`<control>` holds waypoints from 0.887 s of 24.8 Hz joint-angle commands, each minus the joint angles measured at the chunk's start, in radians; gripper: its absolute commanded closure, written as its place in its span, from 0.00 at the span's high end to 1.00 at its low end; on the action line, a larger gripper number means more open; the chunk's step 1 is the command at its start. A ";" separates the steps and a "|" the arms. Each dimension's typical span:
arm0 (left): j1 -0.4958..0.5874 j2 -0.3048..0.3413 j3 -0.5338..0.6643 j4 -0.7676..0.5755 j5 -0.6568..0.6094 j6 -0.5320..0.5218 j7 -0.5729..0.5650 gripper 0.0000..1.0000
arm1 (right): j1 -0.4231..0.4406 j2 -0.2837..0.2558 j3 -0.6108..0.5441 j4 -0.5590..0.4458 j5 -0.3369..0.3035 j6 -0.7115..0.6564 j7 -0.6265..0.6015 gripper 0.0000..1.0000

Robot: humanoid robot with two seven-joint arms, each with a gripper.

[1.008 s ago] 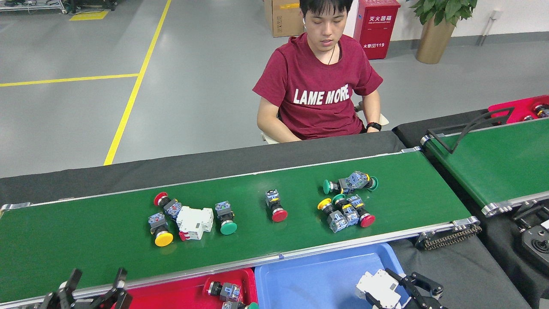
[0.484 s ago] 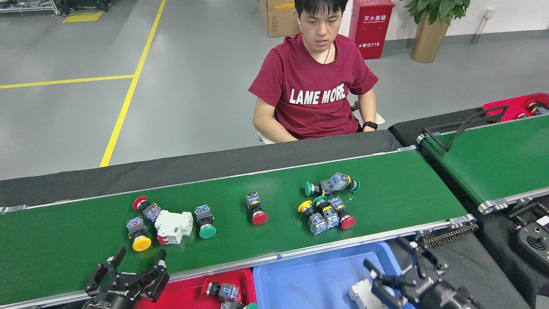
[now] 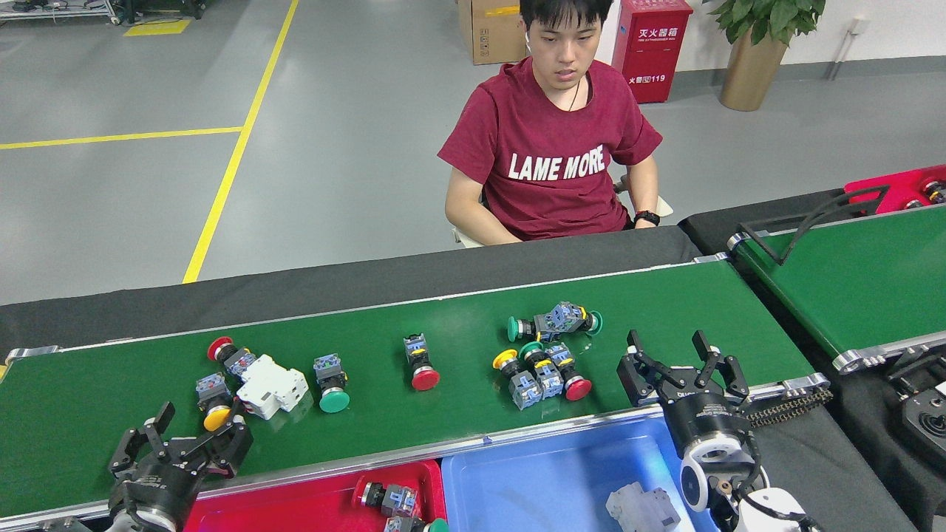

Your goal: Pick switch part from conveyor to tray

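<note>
both hands wide and empty: left hand (image 3: 188, 442) near the yellow switch (image 3: 213, 411) on the conveyor (image 3: 458, 414), right hand (image 3: 684, 360) above the belt's right end.

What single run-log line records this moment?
left gripper: open, near yellow switch | right gripper: open, empty, over conveyor edge | red tray: holds switches | blue tray: holds white part

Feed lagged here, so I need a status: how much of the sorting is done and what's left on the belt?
Done: the red tray holds two push-button switches, and the blue tray a white part. In hand: nothing; the left gripper and right gripper are both open over the conveyor's near edge, the left next to the yellow-capped switch. Left: about nine switches and a white breaker remain there.
</note>
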State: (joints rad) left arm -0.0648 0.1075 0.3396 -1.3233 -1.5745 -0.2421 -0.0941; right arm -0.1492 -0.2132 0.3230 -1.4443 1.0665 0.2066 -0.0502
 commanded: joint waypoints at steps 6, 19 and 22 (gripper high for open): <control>-0.007 0.023 0.004 0.016 0.050 0.014 0.013 0.08 | 0.148 -0.075 -0.050 -0.153 0.000 -0.088 -0.007 0.97; 0.281 0.009 0.001 -0.384 0.100 -0.356 0.013 0.04 | 0.046 -0.038 0.200 -0.159 0.016 -0.015 0.052 0.97; 0.422 -0.029 -0.010 -0.458 0.123 -0.535 0.010 0.07 | -0.029 -0.006 0.324 -0.123 0.016 0.037 0.092 0.97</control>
State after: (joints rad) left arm 0.3368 0.0903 0.3351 -1.7575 -1.4585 -0.6655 -0.0852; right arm -0.1523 -0.2303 0.6204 -1.5704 1.0811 0.2087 0.0165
